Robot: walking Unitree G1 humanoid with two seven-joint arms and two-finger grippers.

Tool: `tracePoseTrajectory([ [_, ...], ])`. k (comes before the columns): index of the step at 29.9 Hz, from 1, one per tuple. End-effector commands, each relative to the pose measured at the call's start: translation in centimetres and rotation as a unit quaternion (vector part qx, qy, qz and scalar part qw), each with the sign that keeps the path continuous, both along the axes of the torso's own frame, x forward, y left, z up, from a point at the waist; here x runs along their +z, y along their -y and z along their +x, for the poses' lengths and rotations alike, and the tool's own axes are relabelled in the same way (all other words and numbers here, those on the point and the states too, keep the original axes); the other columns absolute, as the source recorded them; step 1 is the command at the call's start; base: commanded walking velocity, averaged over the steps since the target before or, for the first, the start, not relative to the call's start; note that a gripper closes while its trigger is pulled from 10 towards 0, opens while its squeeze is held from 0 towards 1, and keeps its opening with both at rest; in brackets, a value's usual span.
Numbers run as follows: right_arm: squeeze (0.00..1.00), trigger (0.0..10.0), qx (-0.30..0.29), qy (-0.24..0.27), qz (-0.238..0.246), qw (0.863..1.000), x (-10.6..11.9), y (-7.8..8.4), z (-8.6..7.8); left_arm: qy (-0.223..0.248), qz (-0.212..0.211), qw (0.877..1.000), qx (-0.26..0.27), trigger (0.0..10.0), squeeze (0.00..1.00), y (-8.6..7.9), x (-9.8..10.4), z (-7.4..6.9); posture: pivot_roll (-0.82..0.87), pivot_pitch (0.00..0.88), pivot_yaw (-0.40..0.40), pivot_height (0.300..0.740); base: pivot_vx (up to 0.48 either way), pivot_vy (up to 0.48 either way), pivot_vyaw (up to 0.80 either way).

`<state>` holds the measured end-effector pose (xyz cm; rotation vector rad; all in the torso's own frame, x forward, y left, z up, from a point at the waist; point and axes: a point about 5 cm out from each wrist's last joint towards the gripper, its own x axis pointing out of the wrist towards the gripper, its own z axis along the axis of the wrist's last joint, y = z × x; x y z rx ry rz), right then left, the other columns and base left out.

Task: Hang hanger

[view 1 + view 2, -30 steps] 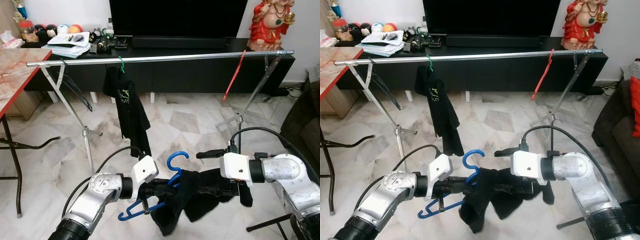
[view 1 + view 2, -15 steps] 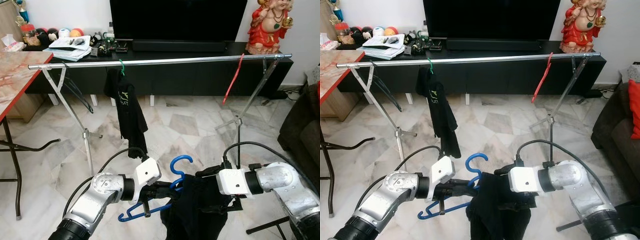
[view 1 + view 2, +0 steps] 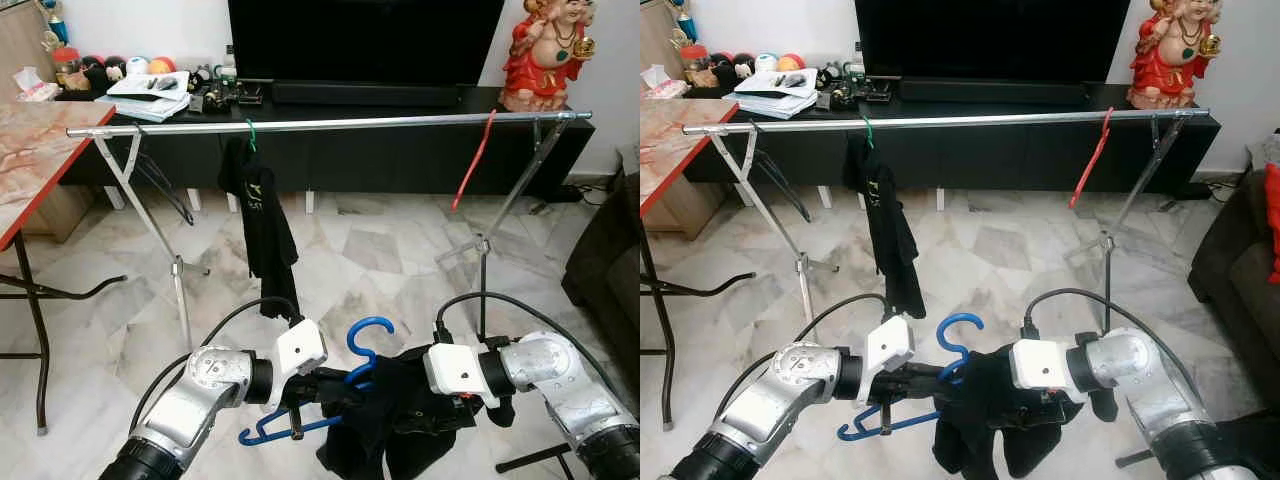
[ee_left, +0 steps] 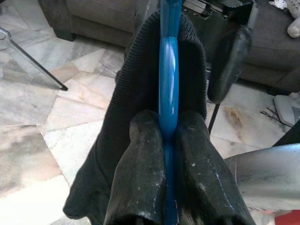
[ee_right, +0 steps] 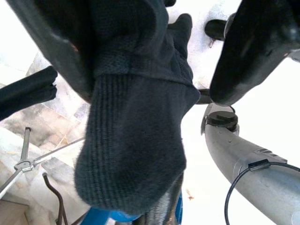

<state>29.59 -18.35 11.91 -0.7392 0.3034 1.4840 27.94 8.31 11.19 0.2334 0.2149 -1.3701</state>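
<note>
**Blue hanger with dark garment held low in front of the clothes rail**

A blue hanger [image 3: 330, 395] is held low in front of the robot, above the marble floor [image 3: 380, 250]. In the left wrist view, the two black fingers [image 4: 140, 173] of the left gripper [image 4: 165, 140] are seen clamped tight on the blue bar of the hanger, one on each side. The hook of the hanger curves upward between the two arms.

A black knitted garment [image 3: 395, 420] is draped over the hanger and hangs down in folds below it. The right gripper [image 5: 154, 51] is placed at the garment from the other side. In the right wrist view, its two fingers [image 5: 253, 47] are seen spread well apart, with a ribbed edge of the garment lying between them against one finger; no pinch on the cloth is shown.

Further back, a long metal rail [image 3: 330, 124] on crossed legs runs across the room. On it a black shirt [image 3: 258, 215] is hung from a green hanger [image 3: 251, 133], and a red hanger [image 3: 474, 160] is hung nearer the right end. The blue hanger is well apart from the rail. Behind the rail, a black cabinet [image 3: 400, 150] with a large screen [image 3: 365, 40] and a red statue [image 3: 552, 50] are seen. A red-edged table [image 3: 30, 170] stands at the left.
</note>
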Motion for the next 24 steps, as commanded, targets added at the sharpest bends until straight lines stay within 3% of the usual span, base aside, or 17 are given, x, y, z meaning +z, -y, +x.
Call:
tracePoseTrajectory([
  [1, 0.0, 0.0, 0.011, -0.014, -0.001, 1.0, -0.4, -0.2, -0.2, 0.041, -0.013, 0.999, -0.013, 10.0, 0.0, 0.9, 2.0, 0.5, -0.11, 0.075, -0.016, 0.74, 0.0, 0.0, 0.0],
  [7, 0.0, 0.0, 0.0, -0.013, -0.006, 1.0, -0.9, -0.3, 0.1, 0.046, -0.017, 0.999, -0.02, 10.0, 0.0, 1.2, 2.4, 0.5, -0.1, 0.078, -0.016, 0.74, 0.0, 0.0, 0.0],
  [9, 0.0, 2.2, -0.003, -0.014, -0.013, 1.0, -1.1, -0.3, 0.1, 0.047, -0.017, 0.998, -0.023, 10.0, 0.0, 1.3, 2.4, 0.4, -0.1, 0.079, -0.015, 0.74, 0.0, 0.0, 0.0],
  [10, 0.0, 4.9, -0.006, -0.015, -0.016, 1.0, -1.2, -0.2, 0.1, 0.048, -0.017, 0.998, -0.025, 10.0, 0.0, 1.4, 2.4, 0.4, -0.1, 0.079, -0.016, 0.74, 0.0, 0.0, 0.0],
  [11, 0.0, 9.7, -0.009, -0.014, -0.019, 1.0, -1.3, -0.2, 0.2, 0.049, -0.017, 0.998, -0.028, 10.0, 0.0, 1.4, 2.5, 0.3, -0.1, 0.079, -0.016, 0.74, 0.0, 0.0, 0.0],
  [12, 0.0, 10.0, -0.012, -0.014, -0.021, 1.0, -1.4, -0.2, 0.2, 0.05, -0.018, 0.998, -0.029, 10.0, 0.0, 1.5, 2.5, 0.3, -0.1, 0.079, -0.016, 0.74, 0.0, 0.0, 0.0],
  [16, 0.0, 10.0, -0.017, -0.021, -0.019, 0.999, -1.6, -0.1, 0.3, 0.051, -0.019, 0.998, -0.032, 10.0, 0.0, 1.6, 2.6, 0.2, -0.1, 0.08, -0.016, 0.74, 0.0, 0.0, 0.0],
  [17, 0.0, 0.0, -0.017, -0.025, -0.019, 0.999, -1.6, -0.1, 0.3, 0.051, -0.019, 0.998, -0.032, 10.0, 0.0, 1.6, 2.6, 0.2, -0.1, 0.081, -0.017, 0.74, 0.0, 0.0, 0.0],
  [24, 0.0, 0.0, -0.021, -0.031, -0.022, 0.999, -1.9, 0.0, 0.3, 0.053, -0.021, 0.998, -0.034, 10.0, 0.0, 1.8, 2.7, 0.2, -0.1, 0.082, -0.017, 0.74, 0.0, 0.0, 0.0],
])
